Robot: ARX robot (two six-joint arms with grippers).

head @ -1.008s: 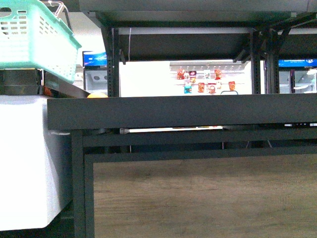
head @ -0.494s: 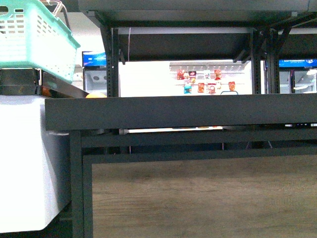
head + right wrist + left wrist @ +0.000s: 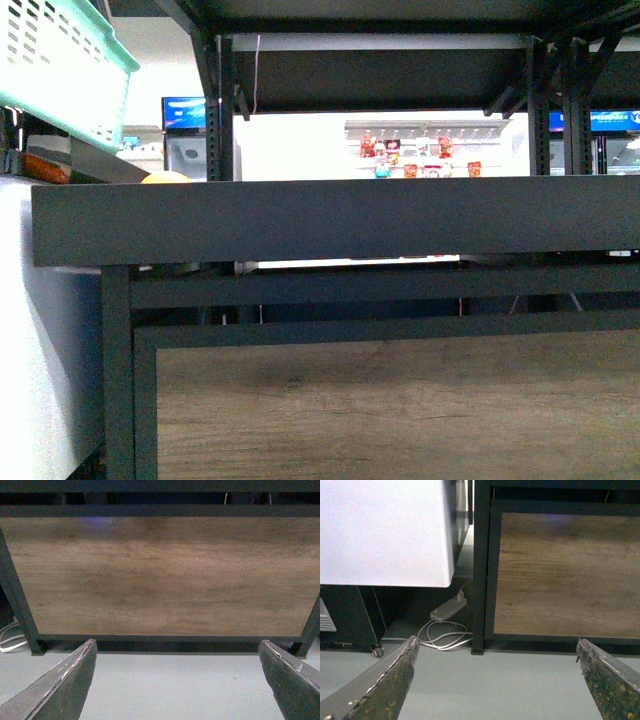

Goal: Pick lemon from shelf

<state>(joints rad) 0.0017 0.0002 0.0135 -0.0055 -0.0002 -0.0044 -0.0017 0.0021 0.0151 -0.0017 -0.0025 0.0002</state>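
The shelf is a black metal rack; the raised rim of one tray tier (image 3: pixel 340 220) spans the front view at eye level and hides what lies in the tray. Only a small yellow rounded top (image 3: pixel 165 178) shows above the rim at the left; I cannot tell whether it is the lemon. My left gripper (image 3: pixel 497 641) is open and empty, low over the grey floor by the rack's left leg (image 3: pixel 481 580). My right gripper (image 3: pixel 177 642) is open and empty over the floor, facing the rack's wood panel (image 3: pixel 160 575). Neither arm shows in the front view.
A mint plastic basket (image 3: pixel 60 70) stands at the upper left on a white cabinet (image 3: pixel 40 330). An upper tier (image 3: pixel 380 75) overhangs the tray. White cables and a power adapter (image 3: pixel 445 611) lie on the floor by the rack's leg.
In the front view the rack's rim has grown larger and slid left, and the basket has moved up and left, partly out of frame. The yellow top shows a little more.
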